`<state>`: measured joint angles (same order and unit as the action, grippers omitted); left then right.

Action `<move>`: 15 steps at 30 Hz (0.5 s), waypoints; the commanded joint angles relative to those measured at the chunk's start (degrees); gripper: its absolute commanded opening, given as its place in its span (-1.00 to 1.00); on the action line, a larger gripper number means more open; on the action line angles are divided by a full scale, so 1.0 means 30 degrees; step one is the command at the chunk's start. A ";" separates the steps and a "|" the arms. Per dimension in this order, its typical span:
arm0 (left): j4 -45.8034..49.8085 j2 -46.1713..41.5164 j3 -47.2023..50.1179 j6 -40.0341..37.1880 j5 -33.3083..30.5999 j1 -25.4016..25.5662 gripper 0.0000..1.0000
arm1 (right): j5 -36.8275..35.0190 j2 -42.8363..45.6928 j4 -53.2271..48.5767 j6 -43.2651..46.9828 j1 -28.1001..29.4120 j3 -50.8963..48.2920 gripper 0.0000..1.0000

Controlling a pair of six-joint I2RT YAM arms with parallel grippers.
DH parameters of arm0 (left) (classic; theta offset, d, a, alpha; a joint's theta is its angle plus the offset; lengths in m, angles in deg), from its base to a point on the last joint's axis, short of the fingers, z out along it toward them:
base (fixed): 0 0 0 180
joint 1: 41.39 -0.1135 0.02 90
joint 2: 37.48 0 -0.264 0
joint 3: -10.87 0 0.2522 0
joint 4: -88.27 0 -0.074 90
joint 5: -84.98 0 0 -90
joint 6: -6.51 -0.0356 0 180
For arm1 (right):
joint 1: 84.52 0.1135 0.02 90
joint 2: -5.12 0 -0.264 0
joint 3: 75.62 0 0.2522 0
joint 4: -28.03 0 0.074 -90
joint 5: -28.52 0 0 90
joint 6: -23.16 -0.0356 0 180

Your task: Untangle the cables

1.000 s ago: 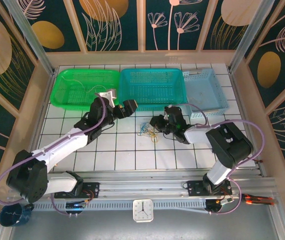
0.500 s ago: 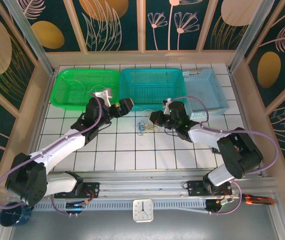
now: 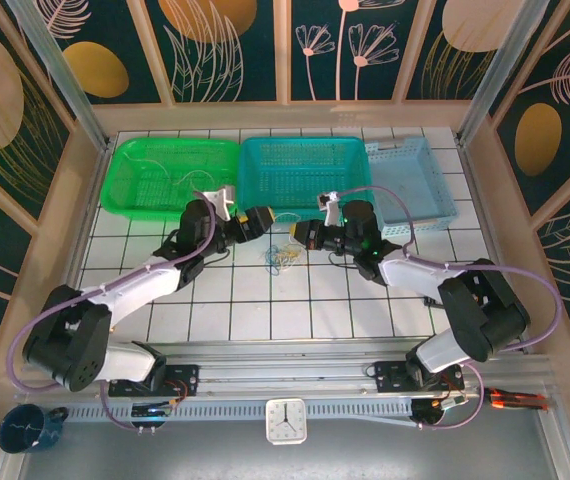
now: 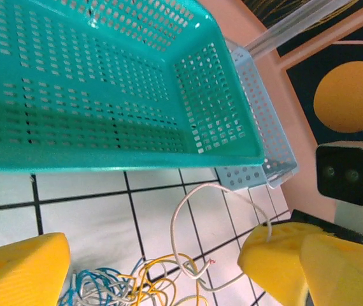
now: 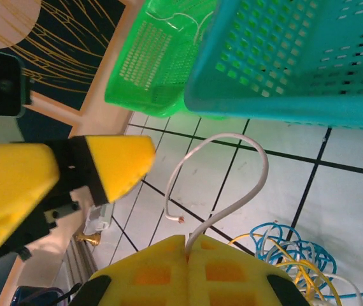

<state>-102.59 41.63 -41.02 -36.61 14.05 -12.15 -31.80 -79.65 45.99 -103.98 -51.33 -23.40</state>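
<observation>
- Your green basket point(image 5: 143, 70) holds one loose white wire point(image 5: 180, 15).
- Your right gripper point(image 5: 188, 245) pinches a white cable point(image 5: 232, 143) near the tangle point(image 5: 290, 252).
- Your left gripper point(image 3: 257, 224) stands spread.

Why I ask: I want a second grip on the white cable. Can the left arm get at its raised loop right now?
Probably yes: the left fingers stand open, with the white cable arcing between them over the tiles, nothing in the way. The right fingers pinch it above the tangle.
</observation>
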 commanded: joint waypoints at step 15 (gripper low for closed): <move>-0.4118 0.2190 0.0486 0.1379 0.2125 -0.0111 0.32 | 0.1843 -0.0623 0.3149 -0.0556 -0.0253 -0.0689 -1.00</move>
<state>-111.09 47.45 -39.62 -33.20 19.08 -12.15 -28.07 -80.98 51.85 -104.92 -51.85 -24.64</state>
